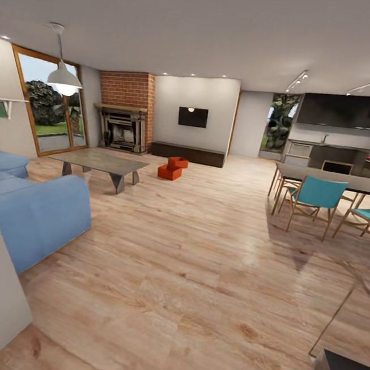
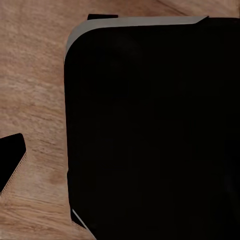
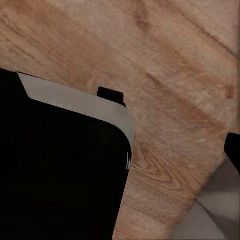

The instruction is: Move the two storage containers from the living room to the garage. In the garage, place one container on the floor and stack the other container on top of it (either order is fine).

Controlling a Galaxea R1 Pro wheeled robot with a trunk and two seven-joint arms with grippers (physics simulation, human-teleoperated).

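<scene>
presently, whether either gripper is spread or clenched cannot be told; both wrist cameras are pointed down at a black rounded body [image 2: 150,130] over the wood plank floor [image 3: 175,75], so the arms are judged tucked low. far ahead, slightly left, the two storage containers [image 1: 173,168] are seen touching, between the grey table [image 1: 99,162] and the tv wall.

Black base [image 2: 150,130] (rounded corner) below wrists
</scene>
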